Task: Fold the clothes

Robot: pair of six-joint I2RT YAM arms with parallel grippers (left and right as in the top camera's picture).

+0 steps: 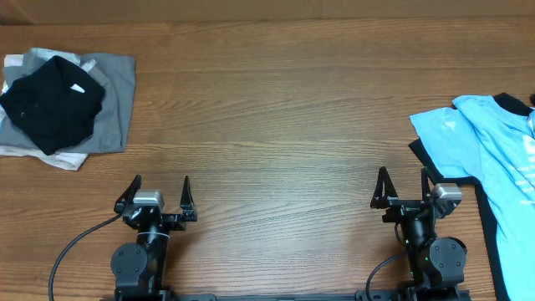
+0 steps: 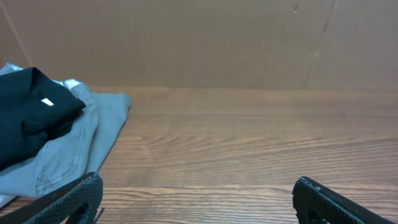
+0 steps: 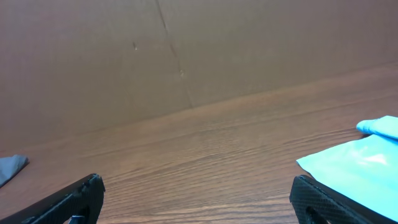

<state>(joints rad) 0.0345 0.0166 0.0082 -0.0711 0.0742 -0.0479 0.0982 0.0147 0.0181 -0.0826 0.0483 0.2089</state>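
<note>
A light blue shirt on top of a black garment (image 1: 489, 159) lies spread at the table's right edge, and its corner (image 3: 360, 165) shows in the right wrist view. A folded black garment (image 1: 52, 102) rests on a folded grey one (image 1: 113, 100) at the far left; the left wrist view also shows the black garment (image 2: 31, 115). My left gripper (image 1: 159, 194) stands open near the front edge, nothing between its fingers. My right gripper (image 1: 403, 187) is open too, just left of the blue shirt and apart from it.
A white cloth (image 1: 50, 157) peeks out under the grey garment at the left. A brown cardboard wall (image 2: 217, 43) closes the far side of the wooden table (image 1: 267, 125). Bare wood lies between the two piles.
</note>
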